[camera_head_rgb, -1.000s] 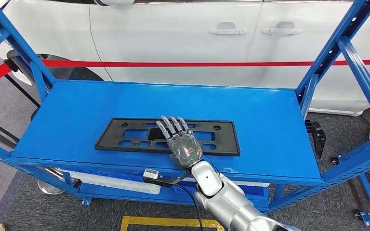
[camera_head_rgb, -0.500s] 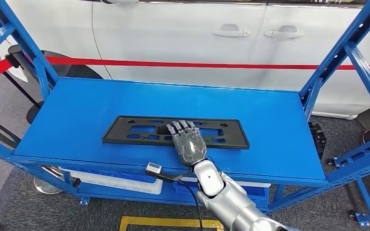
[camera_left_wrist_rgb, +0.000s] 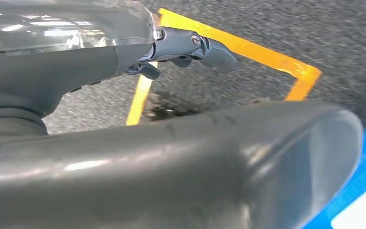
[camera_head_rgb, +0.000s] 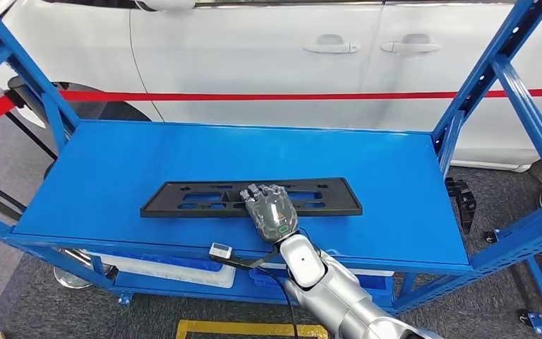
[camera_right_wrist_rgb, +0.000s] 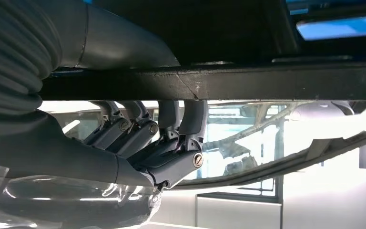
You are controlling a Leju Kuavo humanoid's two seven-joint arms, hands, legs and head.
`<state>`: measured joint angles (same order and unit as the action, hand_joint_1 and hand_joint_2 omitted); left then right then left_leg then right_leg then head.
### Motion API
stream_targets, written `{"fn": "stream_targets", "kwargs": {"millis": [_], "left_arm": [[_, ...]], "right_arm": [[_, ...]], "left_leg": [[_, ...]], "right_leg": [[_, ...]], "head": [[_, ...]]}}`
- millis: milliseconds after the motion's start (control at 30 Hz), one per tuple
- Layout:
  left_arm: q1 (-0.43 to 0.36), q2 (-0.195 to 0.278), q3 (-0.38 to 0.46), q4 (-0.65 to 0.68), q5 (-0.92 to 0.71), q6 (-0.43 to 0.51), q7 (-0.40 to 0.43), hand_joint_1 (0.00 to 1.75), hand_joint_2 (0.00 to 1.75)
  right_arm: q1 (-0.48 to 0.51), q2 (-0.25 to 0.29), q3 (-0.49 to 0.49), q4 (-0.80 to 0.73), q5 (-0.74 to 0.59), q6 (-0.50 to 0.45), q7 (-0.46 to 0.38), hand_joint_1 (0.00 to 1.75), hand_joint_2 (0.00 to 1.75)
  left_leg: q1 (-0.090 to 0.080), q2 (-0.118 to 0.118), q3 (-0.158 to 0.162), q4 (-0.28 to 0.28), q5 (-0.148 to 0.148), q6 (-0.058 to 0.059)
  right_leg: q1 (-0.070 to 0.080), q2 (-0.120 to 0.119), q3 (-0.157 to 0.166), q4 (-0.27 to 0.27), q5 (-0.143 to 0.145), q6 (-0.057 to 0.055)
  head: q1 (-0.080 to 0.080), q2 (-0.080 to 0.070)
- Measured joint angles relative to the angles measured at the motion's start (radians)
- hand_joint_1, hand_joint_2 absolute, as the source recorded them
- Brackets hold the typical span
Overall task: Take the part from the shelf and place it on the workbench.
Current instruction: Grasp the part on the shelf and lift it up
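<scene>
The shelf (camera_head_rgb: 148,162) runs across the middle of the head view, w/ blue uprights at far left and far right and a white car (camera_head_rgb: 268,63) behind a red tape line (camera_head_rgb: 289,95) along the top. The part (camera_head_rgb: 183,199) — a long flat black plate w/ cut-outs — lies lengthwise just below frame centre, near the shelf's front edge, prob. so it can be reached from the front.

Centre, slightly right: the right hand (camera_head_rgb: 272,210) comes up from the bottom of the frame and sits over the plate's near edge, fingers (camera_head_rgb: 257,191) curled down onto it. The right wrist view shows why — the fingers (camera_right_wrist_rgb: 181,129) hook over one side of the plate's black edge (camera_right_wrist_rgb: 248,82) and the thumb lies on the other side, so the hand is clamped on the plate. Judging by that, the grip is made but the lift isn't: the plate is only tilted, its near edge raised off the shelf.

The left hand (camera_left_wrist_rgb: 138,57) hangs low over grey floor (camera_left_wrist_rgb: 276,28) w/ a yellow line (camera_left_wrist_rgb: 248,50); fingers partly bent, nothing in them — the hand is spread open.
</scene>
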<state>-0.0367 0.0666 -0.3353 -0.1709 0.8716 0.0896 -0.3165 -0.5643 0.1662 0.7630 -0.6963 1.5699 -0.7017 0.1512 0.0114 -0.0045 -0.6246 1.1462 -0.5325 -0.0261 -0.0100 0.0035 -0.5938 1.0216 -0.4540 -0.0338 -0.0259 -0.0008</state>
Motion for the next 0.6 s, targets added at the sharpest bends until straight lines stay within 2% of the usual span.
{"fn": "stream_targets", "kwargs": {"millis": [67,100,133,167,233,267,300,400,433,500,567,600], "left_arm": [[0.001,0.002,0.0,0.0,0.001,-0.006,-0.01,0.0,0.0],[0.001,0.002,0.0,0.0,0.001,-0.008,-0.015,0.0,0.0],[0.002,0.002,0.0,0.0,0.001,-0.01,-0.02,0.0,0.44],[0.003,0.002,0.0,0.0,0.0,-0.012,-0.027,0.0,0.87],[0.004,0.003,0.0,0.0,-0.004,-0.017,-0.046,0.0,1.75],[0.003,0.004,0.0,0.0,-0.006,-0.018,-0.055,0.0,1.75],[0.003,0.004,0.0,0.0,-0.008,-0.017,-0.063,0.0,1.75],[0.002,0.004,-0.001,0.0,-0.015,-0.002,-0.081,0.0,1.75],[0.002,0.004,-0.001,0.0,-0.016,0.003,-0.083,0.0,1.75],[0.001,0.004,-0.004,0.0,-0.022,0.012,-0.085,0.0,1.75],[0.001,0.004,-0.009,0.0,-0.027,0.021,-0.085,0.0,1.75],[0.001,0.004,-0.011,0.0,-0.029,0.024,-0.085,0.0,1.75]], "right_arm": [[0.0,0.001,0.0,0.004,0.0,0.0,-0.001,1.74,1.75],[0.0,0.001,0.0,0.006,0.0,0.0,-0.001,1.74,1.75],[0.0,0.001,0.0,0.009,0.0,0.0,-0.002,1.73,1.75],[0.0,0.001,0.0,0.01,0.0,0.0,-0.003,1.72,1.75],[-0.001,0.001,0.0,0.012,0.0,-0.001,-0.009,1.71,1.75],[-0.001,0.001,-0.001,0.013,0.0,-0.001,-0.013,1.71,1.75],[-0.001,0.001,-0.001,0.014,0.0,-0.001,-0.015,1.71,1.75],[0.001,0.0,-0.004,0.018,0.0,-0.001,-0.016,1.71,1.75],[0.001,0.0,-0.006,0.019,0.0,-0.001,-0.016,1.71,1.75],[0.001,0.0,-0.009,0.021,0.0,-0.001,-0.016,1.71,1.75],[0.004,-0.001,-0.012,0.024,-0.001,-0.001,-0.016,1.71,1.75],[0.006,-0.002,-0.014,0.026,-0.001,-0.001,-0.017,1.71,1.75]], "left_leg": [[0.001,0.0,-0.055,0.12,-0.054,-0.005],[0.002,0.0,-0.069,0.149,-0.059,-0.006],[0.002,0.0,-0.066,0.141,-0.044,-0.007],[0.003,0.0,-0.045,0.097,-0.012,-0.007],[0.003,0.0,0.021,-0.044,0.053,-0.003],[0.002,0.0,0.045,-0.096,0.069,0.001],[0.0,-0.001,0.058,-0.126,0.074,0.007],[0.0,-0.001,0.06,-0.137,0.077,0.026],[0.002,0.0,0.061,-0.141,0.08,0.032],[0.005,0.004,0.062,-0.145,0.084,0.043],[0.004,0.005,0.06,-0.145,0.085,0.046],[0.004,0.005,0.059,-0.144,0.084,0.046]], "right_leg": [[0.001,-0.002,0.0,0.001,-0.001,-0.003],[0.001,-0.002,0.0,0.001,-0.001,-0.003],[0.001,-0.001,0.001,0.001,-0.001,-0.003],[0.001,-0.001,0.003,0.002,-0.002,-0.003],[0.003,0.001,0.005,0.004,-0.005,0.002],[0.005,0.003,0.005,0.005,-0.006,0.006],[0.006,0.003,0.004,0.006,-0.005,0.011],[0.006,0.004,0.001,0.005,-0.004,0.026],[0.006,0.004,-0.004,0.017,-0.014,0.031],[0.004,0.002,-0.04,0.099,-0.065,0.038],[0.004,0.002,-0.103,0.231,-0.125,0.041],[0.003,0.002,-0.125,0.275,-0.134,0.042]], "head": [[0.0,0.0],[0.0,0.0],[0.0,0.0],[0.0,0.0],[0.0,0.0],[0.0,0.0],[0.0,0.0],[0.001,0.0],[0.001,0.0],[0.002,0.0],[0.002,0.0],[0.002,0.0]]}}
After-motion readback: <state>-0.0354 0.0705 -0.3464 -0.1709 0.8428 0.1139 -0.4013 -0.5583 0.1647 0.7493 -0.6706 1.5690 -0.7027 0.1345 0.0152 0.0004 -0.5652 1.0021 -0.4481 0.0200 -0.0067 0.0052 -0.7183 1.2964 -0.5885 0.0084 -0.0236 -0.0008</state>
